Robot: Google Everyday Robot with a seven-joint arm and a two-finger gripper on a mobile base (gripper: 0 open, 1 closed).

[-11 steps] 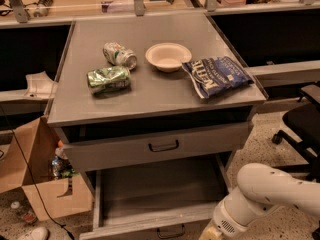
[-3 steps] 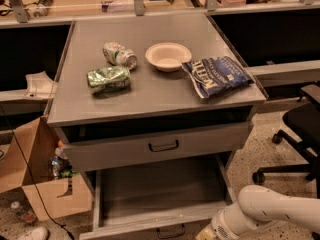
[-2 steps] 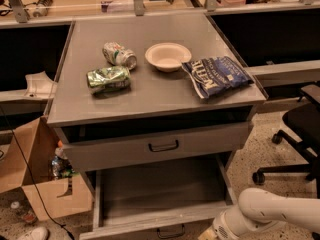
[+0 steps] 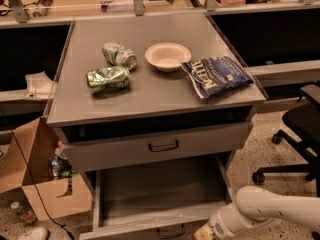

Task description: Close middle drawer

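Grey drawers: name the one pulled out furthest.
The shallow, low-fronted grey metal middle drawer, wide open; the taller-fronted drawer above barely protrudes; tool by the open drawer's front-right corner.

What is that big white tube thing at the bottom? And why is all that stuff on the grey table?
The white tube is a robot arm. Its hand, called the gripper, is at the very bottom edge of the picture, just to the right of the open drawer's front. It is mostly cut off, so I can't tell if it holds anything.

There is one camera, looking down at a grey cabinet from the front.

On the cabinet top lie two crushed cans, a pale bowl and a blue chip bag.

Below the top drawer, the middle drawer is pulled far out and looks empty. The robot's job is to push it shut.
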